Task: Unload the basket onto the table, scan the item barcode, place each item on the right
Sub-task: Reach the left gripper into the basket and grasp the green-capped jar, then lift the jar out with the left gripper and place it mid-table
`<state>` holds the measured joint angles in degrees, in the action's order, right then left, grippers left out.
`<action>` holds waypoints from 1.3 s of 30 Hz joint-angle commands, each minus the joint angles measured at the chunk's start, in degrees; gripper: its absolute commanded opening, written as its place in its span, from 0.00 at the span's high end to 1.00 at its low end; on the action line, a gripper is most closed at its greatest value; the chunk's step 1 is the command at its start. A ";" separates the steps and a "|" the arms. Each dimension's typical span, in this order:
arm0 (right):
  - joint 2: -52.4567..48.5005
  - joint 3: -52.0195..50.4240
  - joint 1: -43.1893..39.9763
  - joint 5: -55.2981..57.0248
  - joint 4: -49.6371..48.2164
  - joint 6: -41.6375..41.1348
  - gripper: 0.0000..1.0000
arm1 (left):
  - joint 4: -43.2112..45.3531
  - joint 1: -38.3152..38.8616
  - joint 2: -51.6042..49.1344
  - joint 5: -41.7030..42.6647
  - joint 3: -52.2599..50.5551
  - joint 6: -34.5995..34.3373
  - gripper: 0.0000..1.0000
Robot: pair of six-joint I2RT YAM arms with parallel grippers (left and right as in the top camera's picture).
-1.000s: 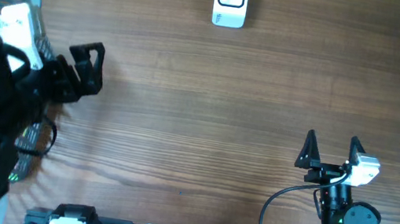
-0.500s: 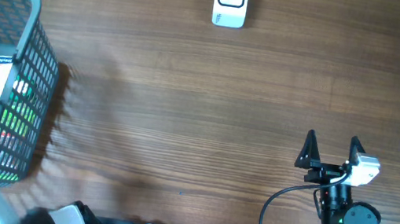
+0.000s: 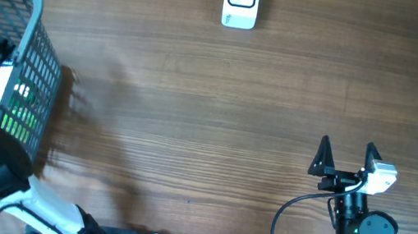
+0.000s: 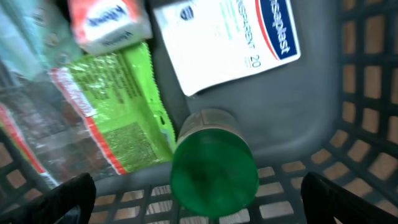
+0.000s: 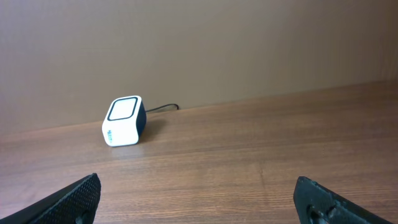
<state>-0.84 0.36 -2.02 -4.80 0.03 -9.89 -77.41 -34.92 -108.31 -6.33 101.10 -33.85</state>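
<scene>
**Wooden tabletop: left hand poised over a bottle in the basket**

Wooden tabletop [image 3: 190, 131] carries a grey mesh basket [image 3: 39, 83] at its left edge. The left hand [image 4: 202, 193] hangs inside the basket, fingers spread wide and gripping nothing. Directly below it is the likely item, a green-capped bottle [image 4: 214, 168]. It stands upright on the basket floor, just beside a green packet [image 4: 118, 118] and below a white plaster box [image 4: 230, 37].

The bottle is seen nearly end-on. Its cap faces the wrist camera and its long axis runs away toward the basket floor. No barcode shows.

- The round cap may slip or roll when the fingers close.
- A finger may snag the mesh or pinch the packet.
- A grip on the body may cover the label.

Well right of the basket, at the far edge, sits the scanner [image 3: 241, 0]. Farther right, the right hand [image 3: 346, 154] rests open and empty.
</scene>
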 commanded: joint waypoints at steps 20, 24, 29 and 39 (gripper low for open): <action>0.26 -0.07 0.35 0.76 -0.13 -0.70 0.00 | 13.42 3.63 -3.48 1.14 -20.33 -0.50 0.49; 0.26 -0.07 0.35 0.76 -0.13 -0.70 0.00 | 13.84 3.52 -3.43 1.05 -19.76 -0.33 0.47; 0.26 -0.07 0.35 0.76 -0.13 -0.70 0.00 | 5.90 3.45 -2.99 -0.87 -7.98 2.14 0.46; 0.26 -0.07 0.35 0.76 -0.13 -0.70 0.00 | -19.06 3.89 1.62 19.74 56.06 2.34 0.36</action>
<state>-0.91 0.36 -2.02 -4.80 0.03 -9.89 -96.03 -31.75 -111.94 -0.99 145.93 -31.53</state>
